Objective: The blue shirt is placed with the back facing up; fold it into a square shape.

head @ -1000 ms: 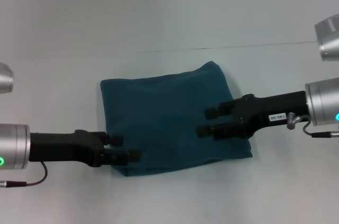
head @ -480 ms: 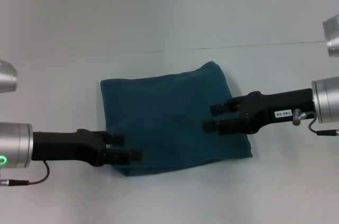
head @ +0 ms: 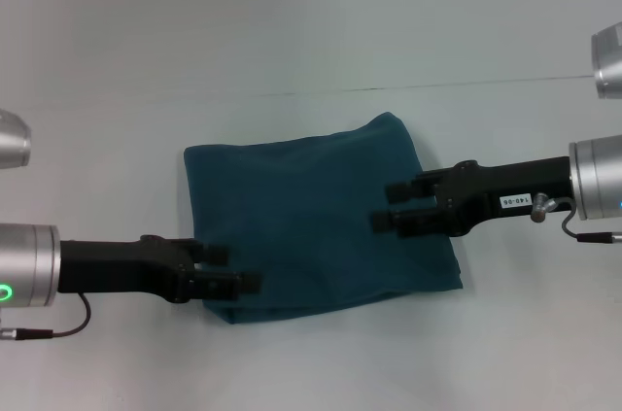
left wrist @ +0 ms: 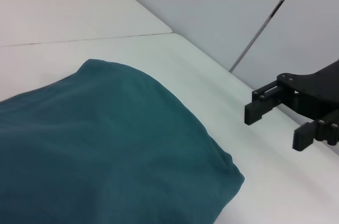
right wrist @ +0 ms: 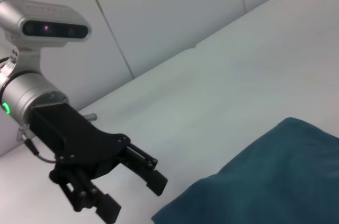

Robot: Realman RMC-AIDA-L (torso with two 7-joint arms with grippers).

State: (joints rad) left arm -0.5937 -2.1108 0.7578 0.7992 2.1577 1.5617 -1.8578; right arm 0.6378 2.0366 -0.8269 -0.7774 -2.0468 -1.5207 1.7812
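Since a second ago the right gripper (head: 388, 207) has barely moved, still over the shirt's right part, jaws apart. Folded to a rough square, the blue shirt (head: 311, 226) lies between both arms, slightly wider than deep. Its near-left corner is at the open left gripper (head: 235, 269).

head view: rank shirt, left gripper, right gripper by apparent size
1. the blue shirt, folded, by far the largest.
2-3. the left gripper and the right gripper: both open, and they look about alike, so no ranking between them.
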